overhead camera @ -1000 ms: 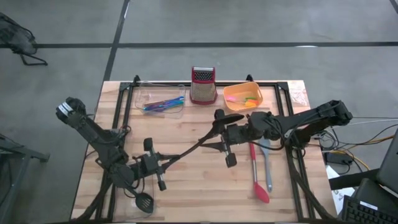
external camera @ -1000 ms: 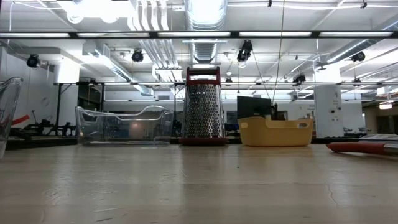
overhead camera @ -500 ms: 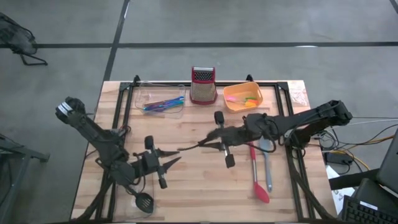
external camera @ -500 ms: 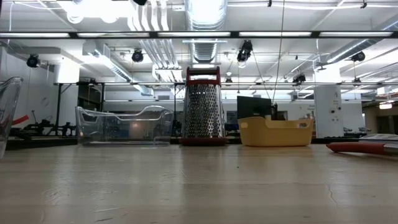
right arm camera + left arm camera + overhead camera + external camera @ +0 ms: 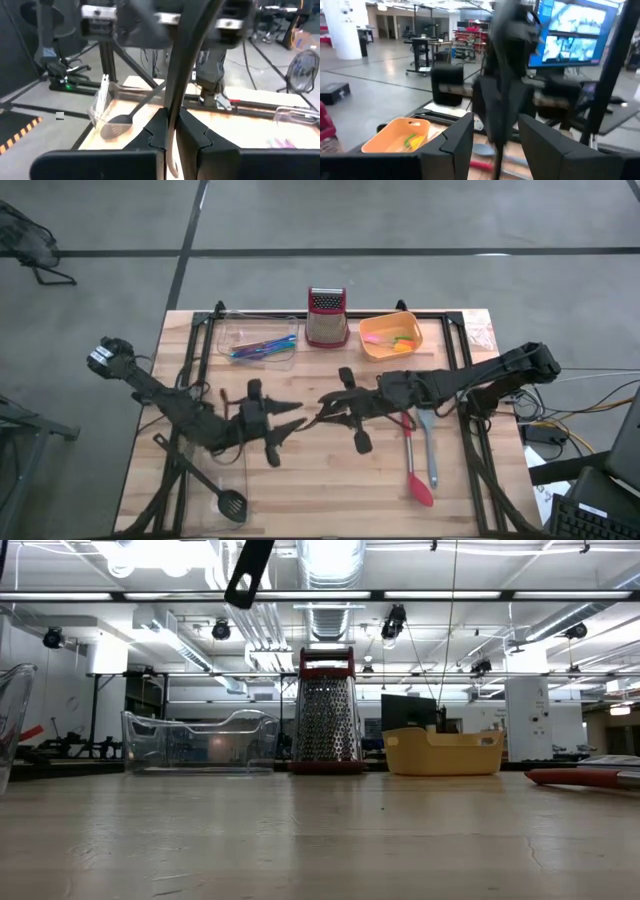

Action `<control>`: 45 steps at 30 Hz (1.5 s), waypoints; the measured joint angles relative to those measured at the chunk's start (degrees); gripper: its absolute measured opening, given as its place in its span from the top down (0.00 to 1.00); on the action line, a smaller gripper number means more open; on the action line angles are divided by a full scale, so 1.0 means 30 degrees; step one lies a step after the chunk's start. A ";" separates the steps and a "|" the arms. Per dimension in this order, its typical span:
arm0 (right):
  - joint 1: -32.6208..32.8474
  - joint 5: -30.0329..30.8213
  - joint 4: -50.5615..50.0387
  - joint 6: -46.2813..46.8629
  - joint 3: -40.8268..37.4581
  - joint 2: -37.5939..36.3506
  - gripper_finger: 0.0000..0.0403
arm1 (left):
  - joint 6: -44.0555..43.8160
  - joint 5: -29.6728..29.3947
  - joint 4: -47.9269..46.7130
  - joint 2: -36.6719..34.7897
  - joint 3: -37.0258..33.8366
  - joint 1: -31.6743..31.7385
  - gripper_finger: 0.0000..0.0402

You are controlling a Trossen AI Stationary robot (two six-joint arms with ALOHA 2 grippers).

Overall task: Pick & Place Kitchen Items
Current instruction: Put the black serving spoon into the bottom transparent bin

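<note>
Our right hand pinches the black tongs; our left hand stands spread, as we lower the tongs steadily.

An industrial lab: exposed ceiling ducts, monitors, bare concrete floor.

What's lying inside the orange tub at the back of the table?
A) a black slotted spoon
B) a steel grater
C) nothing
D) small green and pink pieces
D: the overhead view shows small green and pink pieces lying inside the orange tub.
</note>
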 joint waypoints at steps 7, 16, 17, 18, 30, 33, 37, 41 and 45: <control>-0.0011 0.0015 -0.0758 0.0423 0.0000 0.0142 0.97 | -0.0730 0.1088 -0.0629 0.0055 -0.0012 0.0845 0.52; -0.0070 0.0007 -0.0597 0.0430 -0.0007 0.0286 0.97 | -0.0890 0.2458 -0.0654 0.0124 -0.0019 0.1788 0.40; -0.0070 0.0015 -0.0345 0.0430 -0.0003 0.0361 0.97 | -0.1245 0.2566 -0.0656 0.0124 -0.0026 0.2075 0.40; -0.0070 0.0031 -0.0256 0.0438 0.0043 0.0395 0.97 | -0.1488 0.2847 -0.0626 0.0124 -0.0026 0.2368 0.40; -0.0252 0.0444 -0.0413 0.0871 0.0364 0.0754 0.97 | -0.3061 0.5727 -0.0642 0.0153 -0.0085 0.3451 0.47; -0.0296 0.0444 -0.0420 0.0918 0.0364 0.0768 0.97 | -0.3319 0.5746 -0.0654 0.0153 -0.0085 0.3507 0.54; -0.0325 0.0471 -0.0451 0.0946 0.0364 0.0815 0.97 | -0.3505 0.6567 -0.1117 0.0153 -0.0094 0.3879 0.68; -0.0361 0.0521 -0.0461 0.0969 0.0357 0.0834 0.97 | -0.3853 0.7358 -0.1274 0.0153 -0.0099 0.4184 0.87; -0.0425 0.0473 -0.0521 0.1217 0.0357 0.0834 0.96 | -0.3831 0.7932 -0.1389 0.0117 -0.0099 0.4332 0.94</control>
